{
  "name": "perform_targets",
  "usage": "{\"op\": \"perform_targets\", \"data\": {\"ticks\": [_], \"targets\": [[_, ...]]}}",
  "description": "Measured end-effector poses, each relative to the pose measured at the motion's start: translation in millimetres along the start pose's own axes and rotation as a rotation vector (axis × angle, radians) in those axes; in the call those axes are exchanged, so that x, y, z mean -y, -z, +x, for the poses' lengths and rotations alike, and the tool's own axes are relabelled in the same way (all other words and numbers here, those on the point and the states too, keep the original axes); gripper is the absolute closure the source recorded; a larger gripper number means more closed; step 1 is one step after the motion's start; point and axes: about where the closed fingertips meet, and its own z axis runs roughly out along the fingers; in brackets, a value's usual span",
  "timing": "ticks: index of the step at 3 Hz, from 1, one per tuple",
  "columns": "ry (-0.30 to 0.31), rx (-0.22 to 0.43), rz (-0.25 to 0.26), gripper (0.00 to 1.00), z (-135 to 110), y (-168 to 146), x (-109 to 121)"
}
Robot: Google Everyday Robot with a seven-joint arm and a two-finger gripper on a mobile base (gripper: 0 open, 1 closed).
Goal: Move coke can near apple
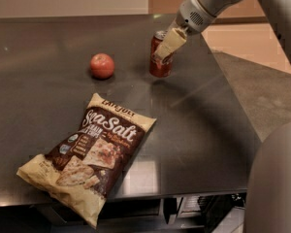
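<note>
The coke can (pixel 160 66) is a dark red can with a silver top, upright just above the dark table (pixel 199 125), right of centre at the back. My gripper (pixel 163 50) comes in from the upper right and is shut on the coke can, one cream finger (pixel 169 43) lying across its front. The apple (pixel 102 65) is round and red and sits on the table to the left of the can, about a can's height away from it.
A brown and cream Sea Salt chip bag (pixel 94 152) lies flat at the front left of the table. The table's right edge runs diagonally by the can. My arm fills the upper right and right side.
</note>
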Motion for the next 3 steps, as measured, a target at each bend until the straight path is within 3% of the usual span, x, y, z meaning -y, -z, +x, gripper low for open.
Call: {"op": "perform_targets", "data": {"ticks": [1, 3], "targets": [[0.042, 0.039, -0.020, 1.00, -29.7, -10.5, -6.0], [0.082, 0.051, -0.074, 1.00, -58.2, -44.2, -12.1]]}}
